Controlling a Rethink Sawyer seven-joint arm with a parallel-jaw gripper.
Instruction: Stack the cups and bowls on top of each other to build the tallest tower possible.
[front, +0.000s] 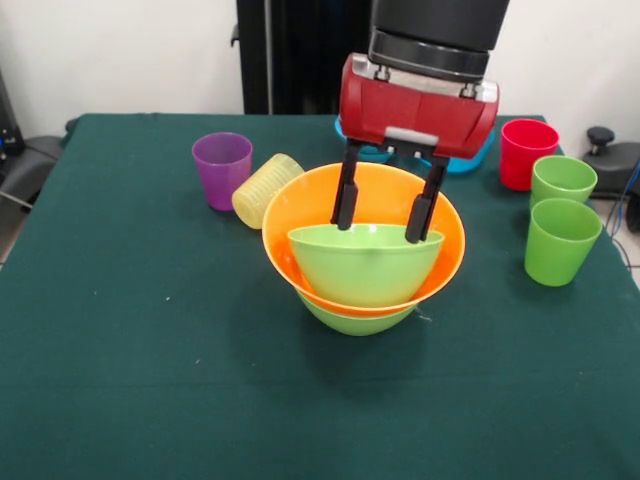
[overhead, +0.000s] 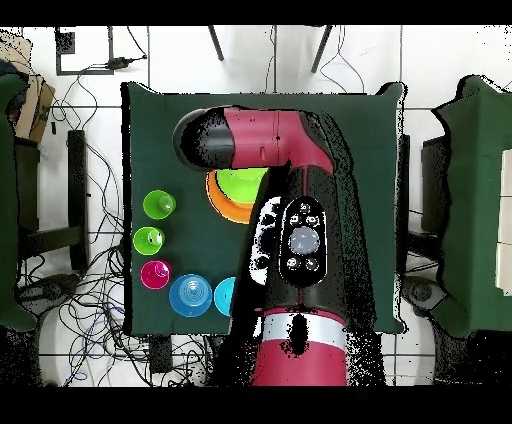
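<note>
Front view: the hand (front: 387, 219) hangs at the frame's centre, its two black fingers (front: 345, 195) spread wide and reaching down toward the bowls. I cannot tell whether their tips touch the rim of the upper green bowl (front: 365, 265). The orange bowl sits nested in a lower green bowl (front: 352, 320). The purple cup (front: 222, 169) stands left of the pile, and the yellow cup (front: 264, 189) lies on its side touching the orange bowl. At right stand the red cup (front: 526, 152) and two green cups (front: 562, 181), near the bench (front: 150, 380) edge. A blue bowl (front: 470, 161) shows behind the hand. The lower half of the bench is open cloth.

Overhead view: the arm (overhead: 300, 240) covers most of the pile; only slivers of orange and green show at centre. Cups and blue bowls line the bench's left and lower-left edge.
</note>
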